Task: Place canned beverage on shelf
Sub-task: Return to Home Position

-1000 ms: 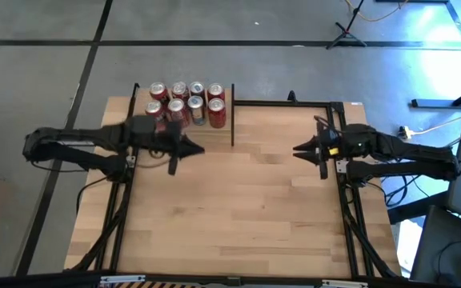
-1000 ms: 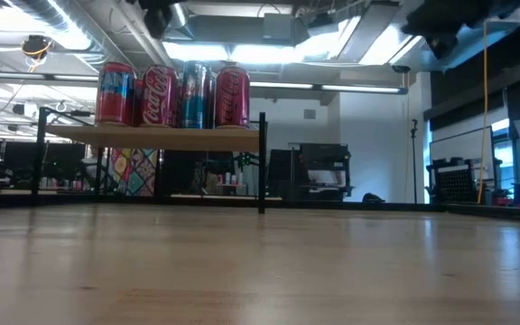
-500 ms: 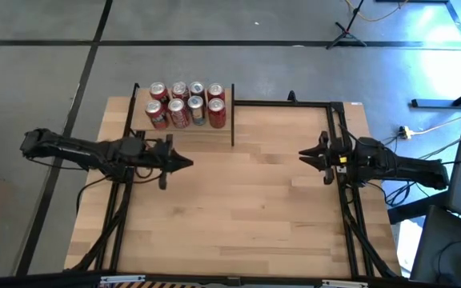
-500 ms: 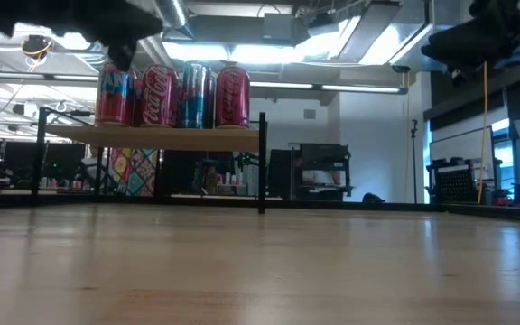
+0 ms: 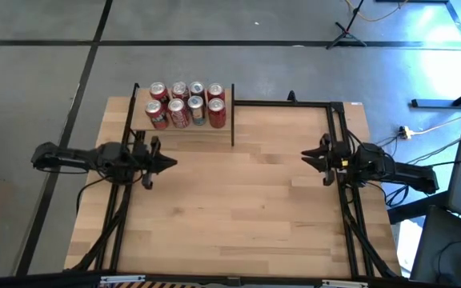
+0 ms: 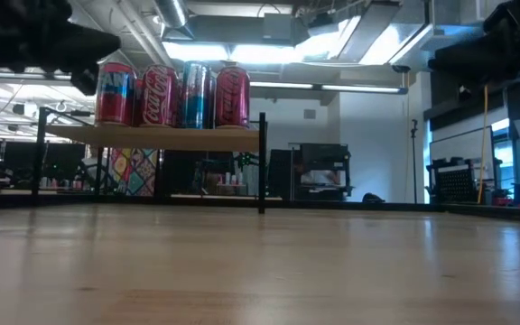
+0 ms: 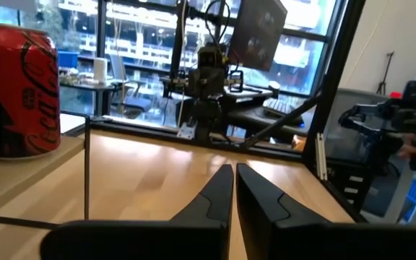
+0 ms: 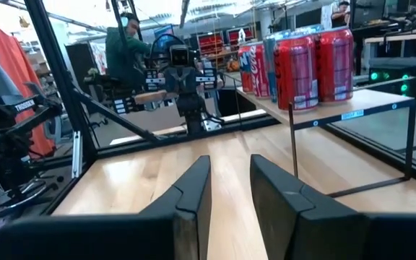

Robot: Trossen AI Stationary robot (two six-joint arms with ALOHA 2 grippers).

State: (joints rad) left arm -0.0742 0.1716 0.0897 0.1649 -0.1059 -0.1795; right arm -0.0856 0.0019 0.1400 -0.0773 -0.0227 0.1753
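Several red and blue beverage cans (image 5: 184,105) stand upright on the shelf (image 5: 184,131), a small wood board on thin black posts at the table's far left. The low view shows the cans (image 6: 165,95) in a row on the board (image 6: 152,137). My left gripper (image 5: 173,162) hovers level near the table's left edge, in front of the shelf, shut and empty (image 7: 233,173). My right gripper (image 5: 304,156) hovers level at the right edge, facing inward. Its fingers (image 8: 230,167) are closed to a narrow gap with nothing between them.
A black metal rail (image 5: 282,102) runs along the far edge, right of the shelf, and black frame bars (image 5: 346,216) run down both sides of the table. The wood tabletop (image 5: 238,200) lies bare between the arms. A seated person (image 8: 125,50) shows beyond the table's left side.
Both arms have drawn back and sunk. My left gripper has gone from in front of the shelf toward the table's left and near edges, staying shut. My right gripper has pulled a little toward the right edge. The cans have stayed still.
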